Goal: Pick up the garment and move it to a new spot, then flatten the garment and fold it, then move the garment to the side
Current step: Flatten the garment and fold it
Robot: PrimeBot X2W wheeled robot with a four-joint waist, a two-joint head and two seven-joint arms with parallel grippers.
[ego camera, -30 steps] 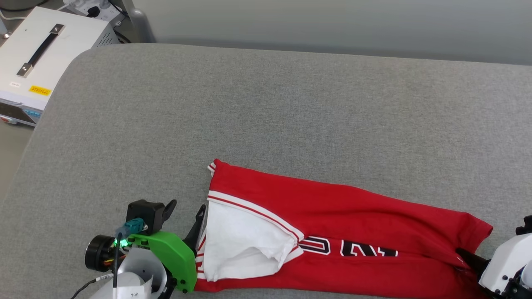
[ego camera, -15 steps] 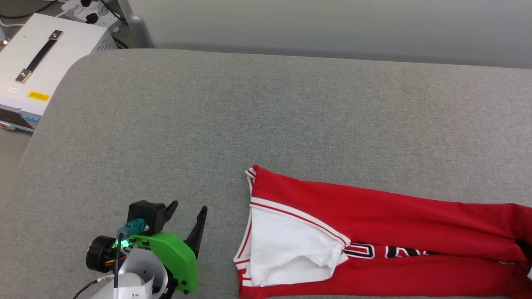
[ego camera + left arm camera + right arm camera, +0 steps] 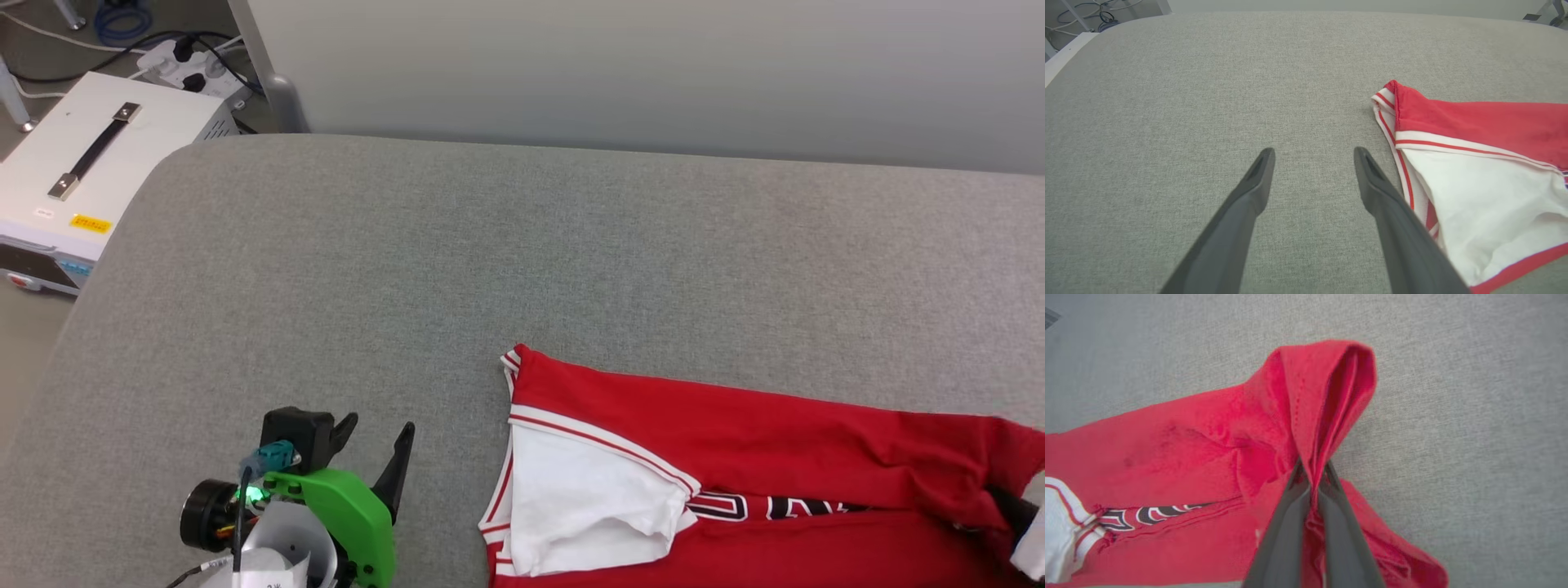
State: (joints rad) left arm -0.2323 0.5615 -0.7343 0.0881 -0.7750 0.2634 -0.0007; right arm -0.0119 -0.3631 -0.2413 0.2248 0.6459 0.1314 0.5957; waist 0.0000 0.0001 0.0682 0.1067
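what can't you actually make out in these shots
Lettering on the garment: head view, a red fold covers all but a strip; unreadable.
Garment's near hem: head view, cut off by the bottom edge.
How much cloth the right gripper pinches: right wrist view, its own fingers hide it.
Yellow label on the white box: head view, too small to read.

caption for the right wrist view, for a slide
The right gripper shut on a pinched fold of the red garment, the rest lying on the grey surface.
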